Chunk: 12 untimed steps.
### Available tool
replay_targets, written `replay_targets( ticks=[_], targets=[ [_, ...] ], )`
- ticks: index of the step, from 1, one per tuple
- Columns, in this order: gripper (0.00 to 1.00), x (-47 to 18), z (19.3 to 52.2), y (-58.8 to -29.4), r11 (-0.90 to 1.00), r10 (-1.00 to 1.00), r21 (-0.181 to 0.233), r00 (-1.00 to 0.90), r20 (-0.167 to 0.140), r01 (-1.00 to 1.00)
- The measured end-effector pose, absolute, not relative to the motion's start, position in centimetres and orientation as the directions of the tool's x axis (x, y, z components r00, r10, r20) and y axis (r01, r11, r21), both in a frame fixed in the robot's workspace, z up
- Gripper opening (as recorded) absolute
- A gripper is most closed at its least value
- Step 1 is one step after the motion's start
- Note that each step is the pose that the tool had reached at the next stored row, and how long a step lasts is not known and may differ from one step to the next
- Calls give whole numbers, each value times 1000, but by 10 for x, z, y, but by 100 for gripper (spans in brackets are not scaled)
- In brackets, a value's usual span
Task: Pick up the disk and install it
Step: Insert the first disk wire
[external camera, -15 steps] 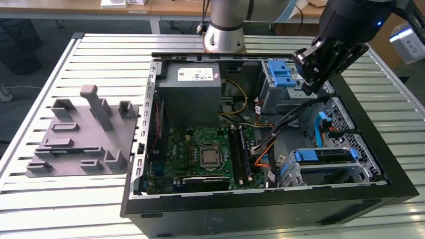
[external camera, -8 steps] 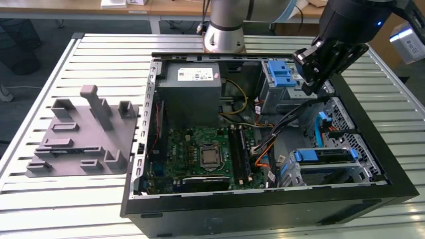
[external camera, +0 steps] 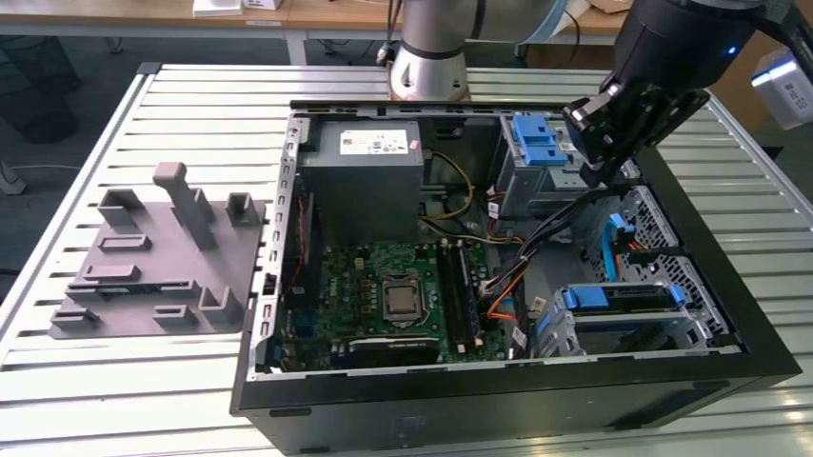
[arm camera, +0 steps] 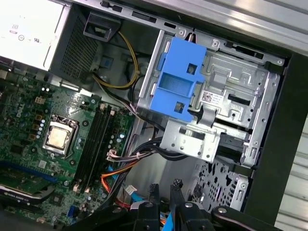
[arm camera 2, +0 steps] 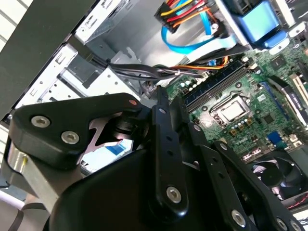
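At the case's [external camera: 508, 411] near right corner we see the disk [external camera: 623, 298] in its blue bracket, seated in a bay, long axis along the near wall. Above the far right corner hangs the gripper [external camera: 595, 171]. It is slightly open. We judge that the disk lies straight toward the near wall from it, well apart.
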State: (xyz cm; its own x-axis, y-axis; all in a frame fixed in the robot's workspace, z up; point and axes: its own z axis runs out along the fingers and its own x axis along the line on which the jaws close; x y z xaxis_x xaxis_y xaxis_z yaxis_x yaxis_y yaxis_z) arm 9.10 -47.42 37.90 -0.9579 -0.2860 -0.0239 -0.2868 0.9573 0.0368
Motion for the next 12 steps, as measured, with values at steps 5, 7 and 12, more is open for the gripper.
replay_targets(
  ticks=[5, 7, 12],
  targets=[
    [24, 91, 378, -487, 957, -287, 34, -958, -23, -288],
    [24, 91, 378, -492, 957, -287, 34, -958, -23, -288],
    [24, 91, 378, -502, 957, -288, 34, -957, -23, -289]
  ],
)
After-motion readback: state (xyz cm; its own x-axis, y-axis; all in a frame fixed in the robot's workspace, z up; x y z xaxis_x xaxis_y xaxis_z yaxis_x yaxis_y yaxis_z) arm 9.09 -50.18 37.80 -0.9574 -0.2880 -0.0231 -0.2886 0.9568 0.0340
